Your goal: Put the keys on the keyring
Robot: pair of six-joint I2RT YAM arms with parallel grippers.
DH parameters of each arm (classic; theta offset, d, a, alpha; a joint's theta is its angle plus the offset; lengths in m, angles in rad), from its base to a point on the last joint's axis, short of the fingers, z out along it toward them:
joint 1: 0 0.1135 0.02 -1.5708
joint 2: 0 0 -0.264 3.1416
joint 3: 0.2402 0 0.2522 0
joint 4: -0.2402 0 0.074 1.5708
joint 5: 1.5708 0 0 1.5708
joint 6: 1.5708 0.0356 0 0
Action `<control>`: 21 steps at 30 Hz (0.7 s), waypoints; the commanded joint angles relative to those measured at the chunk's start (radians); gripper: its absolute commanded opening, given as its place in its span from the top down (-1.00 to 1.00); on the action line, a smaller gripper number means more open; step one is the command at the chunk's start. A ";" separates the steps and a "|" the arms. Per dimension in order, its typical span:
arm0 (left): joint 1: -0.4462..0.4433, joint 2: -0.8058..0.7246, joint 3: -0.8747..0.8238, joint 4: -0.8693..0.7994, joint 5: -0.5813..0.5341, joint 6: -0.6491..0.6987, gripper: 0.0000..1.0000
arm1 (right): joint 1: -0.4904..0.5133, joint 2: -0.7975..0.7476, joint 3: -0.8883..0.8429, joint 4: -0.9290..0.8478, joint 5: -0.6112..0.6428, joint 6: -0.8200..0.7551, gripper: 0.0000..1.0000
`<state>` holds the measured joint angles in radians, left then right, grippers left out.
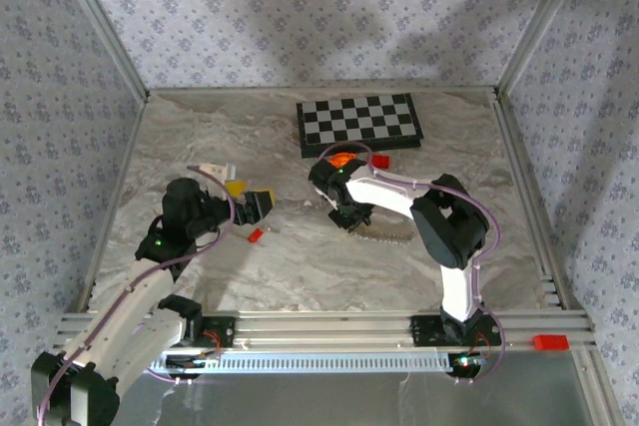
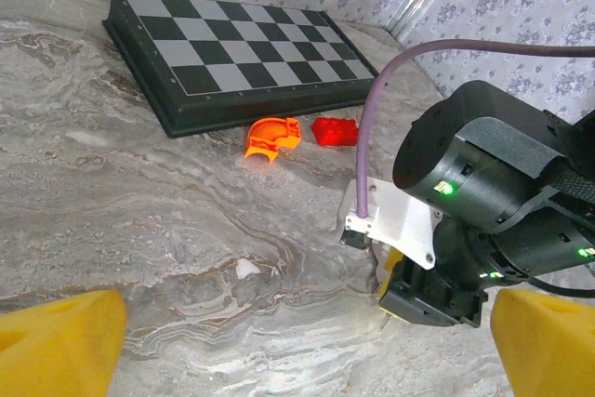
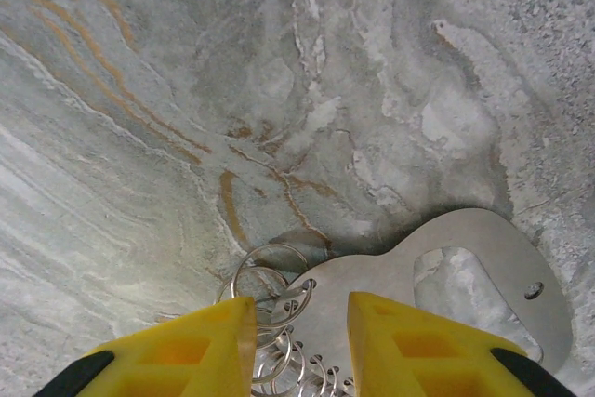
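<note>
The key [image 1: 254, 234], a tiny red oblong, lies on the table [image 1: 300, 266] just near of the left gripper [image 1: 266, 205]. Its long axis runs from near-left to far-right, and its small metal part shows at the far-right end. This gripper is wide open and holds nothing. The keyring [image 3: 279, 290] lies flat, with its plate [image 3: 483, 267] pointing right. Its rings sit in the narrow gap of the right gripper [image 3: 302, 309], partly cut off, and I cannot tell if they are gripped.

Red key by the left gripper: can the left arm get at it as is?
Probably yes. The key lies on bare table right beside the open left gripper, with nothing between them.
</note>
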<state>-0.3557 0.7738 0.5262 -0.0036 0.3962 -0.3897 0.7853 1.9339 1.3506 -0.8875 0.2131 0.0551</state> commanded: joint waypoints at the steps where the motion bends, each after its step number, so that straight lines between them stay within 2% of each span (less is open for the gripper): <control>1: -0.006 -0.015 0.009 0.005 -0.002 0.014 -0.99 | 0.009 0.012 -0.011 -0.024 0.000 0.018 0.34; 8: -0.006 -0.015 0.006 0.008 -0.002 0.012 -0.99 | 0.022 0.009 -0.018 -0.021 0.000 0.020 0.26; 21: -0.006 -0.024 0.001 0.008 -0.002 0.008 -0.99 | 0.026 0.024 -0.016 -0.017 0.027 0.012 0.25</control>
<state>-0.3557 0.7719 0.5262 -0.0036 0.3962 -0.3901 0.8032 1.9369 1.3376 -0.8837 0.2173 0.0624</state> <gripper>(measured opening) 0.997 0.374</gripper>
